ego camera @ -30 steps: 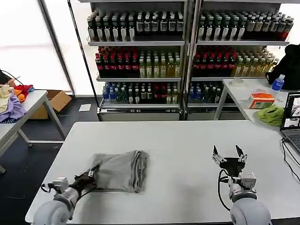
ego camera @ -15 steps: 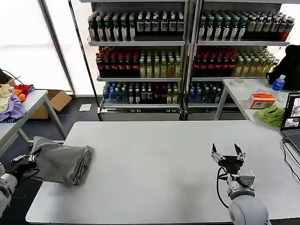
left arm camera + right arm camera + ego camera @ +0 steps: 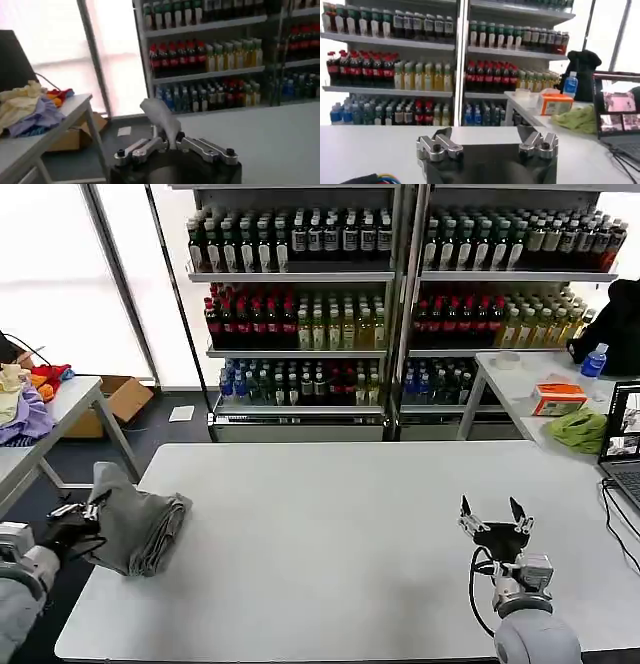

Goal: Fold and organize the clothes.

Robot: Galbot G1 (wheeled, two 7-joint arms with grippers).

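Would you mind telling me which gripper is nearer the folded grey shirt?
Left. The left gripper grips the folded grey shirt at the table's left edge; the right gripper hovers open, far across the table.

Left arm cut off by the head view's left and bottom edges; sleeve end alone visible. Left tool (image 3: 88, 514): fingertips buried in a fold of the shirt (image 3: 135, 519), contact point hidden. Shirt bunched, so print and placket cannot be made out; its left part hangs past the table (image 3: 350, 544) edge. In the left wrist view just a pinched tip of the shirt (image 3: 161, 116) rises between the fingers. Right arm base cropped at the bottom edge.
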